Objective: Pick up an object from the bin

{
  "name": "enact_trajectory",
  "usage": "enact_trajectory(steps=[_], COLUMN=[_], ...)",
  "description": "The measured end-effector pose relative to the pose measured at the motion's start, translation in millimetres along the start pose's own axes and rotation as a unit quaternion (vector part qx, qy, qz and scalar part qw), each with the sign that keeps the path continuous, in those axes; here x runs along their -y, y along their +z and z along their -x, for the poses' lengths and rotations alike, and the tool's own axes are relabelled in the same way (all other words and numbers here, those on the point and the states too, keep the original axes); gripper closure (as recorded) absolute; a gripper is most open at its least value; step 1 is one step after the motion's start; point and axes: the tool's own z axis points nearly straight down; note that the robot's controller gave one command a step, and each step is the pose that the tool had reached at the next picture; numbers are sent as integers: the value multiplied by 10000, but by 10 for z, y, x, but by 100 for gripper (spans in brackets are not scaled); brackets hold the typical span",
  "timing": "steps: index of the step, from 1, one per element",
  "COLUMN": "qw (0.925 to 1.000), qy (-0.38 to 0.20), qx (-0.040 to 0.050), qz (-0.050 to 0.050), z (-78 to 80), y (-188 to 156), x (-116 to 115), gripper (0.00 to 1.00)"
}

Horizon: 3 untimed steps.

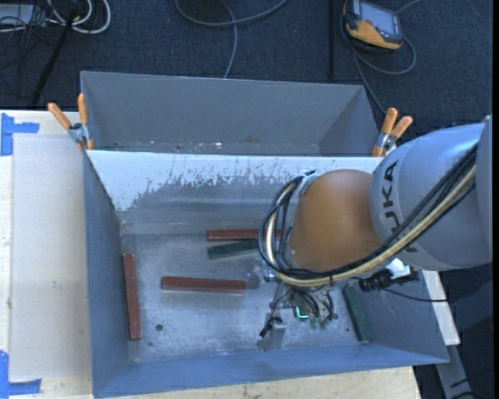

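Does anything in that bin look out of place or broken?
Nothing stands out. One brown stick lies along the bin's left wall; other brown and dark green sticks lie loose on the floor, none visibly broken.

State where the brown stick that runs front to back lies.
In the camera view the brown stick lies flat beside the bin's left wall, left of a crosswise brown stick at mid-floor.

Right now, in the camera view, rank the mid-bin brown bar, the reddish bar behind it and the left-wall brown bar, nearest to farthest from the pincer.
1. Mid-bin brown bar, lying crosswise just left of the pincer.
2. Reddish bar, farther back, up and left of the pincer.
3. Left-wall brown bar, lying lengthwise at the far left.
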Motion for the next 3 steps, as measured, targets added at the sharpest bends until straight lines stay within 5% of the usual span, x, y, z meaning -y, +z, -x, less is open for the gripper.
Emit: enact_trajectory(steps=[1, 2, 3], qw=[9981, 9981, 9971], qy=[614, 622, 760], qx=[74, 49, 95], qz=[12, 9, 19], z=[677, 658, 1016], y=[603, 592, -1229], x=[-408, -401, -482], gripper=[0, 100, 100])
